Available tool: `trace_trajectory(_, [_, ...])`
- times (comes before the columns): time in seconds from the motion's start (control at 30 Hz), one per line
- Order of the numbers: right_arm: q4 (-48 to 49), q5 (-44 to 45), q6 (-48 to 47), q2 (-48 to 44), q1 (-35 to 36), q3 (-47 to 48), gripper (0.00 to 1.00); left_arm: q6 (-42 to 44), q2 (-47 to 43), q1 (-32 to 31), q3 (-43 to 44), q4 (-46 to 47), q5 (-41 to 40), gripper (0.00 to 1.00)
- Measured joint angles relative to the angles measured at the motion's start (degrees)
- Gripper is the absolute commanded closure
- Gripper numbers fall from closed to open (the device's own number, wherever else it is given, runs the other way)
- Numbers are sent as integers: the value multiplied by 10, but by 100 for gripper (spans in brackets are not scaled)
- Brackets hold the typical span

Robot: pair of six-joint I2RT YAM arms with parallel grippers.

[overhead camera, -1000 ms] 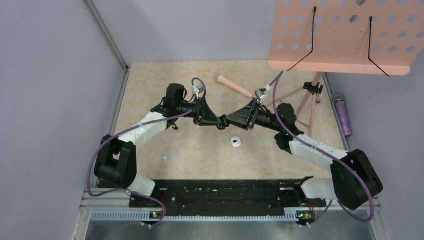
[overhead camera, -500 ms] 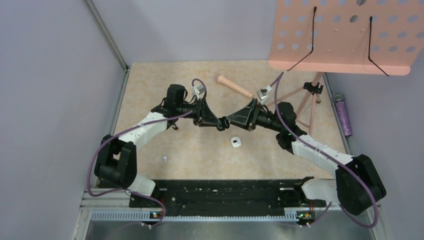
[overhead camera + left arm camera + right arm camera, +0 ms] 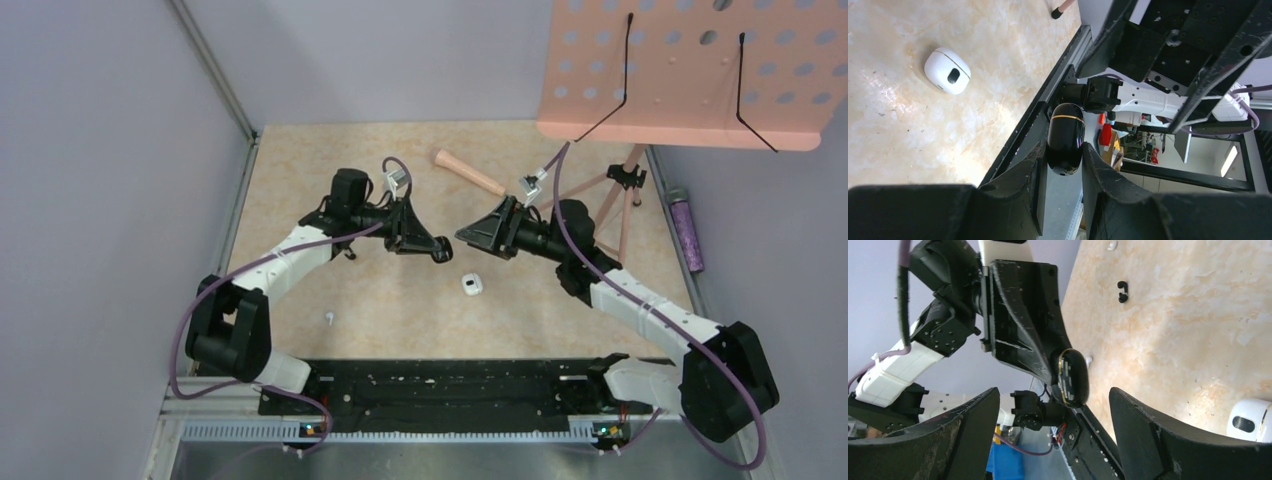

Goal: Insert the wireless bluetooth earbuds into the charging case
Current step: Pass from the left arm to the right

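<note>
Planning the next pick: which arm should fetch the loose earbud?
Left, probably: the right gripper is open and empty, about to take over the black case from the left gripper. The earbud lies nearer the left arm, too.

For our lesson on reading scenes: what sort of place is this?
Probably a robotics lab test cell: two robot arms bolted to a black rail, and lilac partition walls boxing in a small table.

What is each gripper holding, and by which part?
The left gripper clamps a black oval case by its long sides, gold-banded end sticking out. The right gripper is open, holding nothing.
</note>
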Motion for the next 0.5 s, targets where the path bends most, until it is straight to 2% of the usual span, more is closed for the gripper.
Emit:
trace_trajectory(0.3, [-21,-3,-14,1,0,0,21,-2,-20,0,2,12,10,100])
trace_trajectory(0.5, [49,-44,18,28,0,-1,23,-18,-20,0,2,40,21,100])
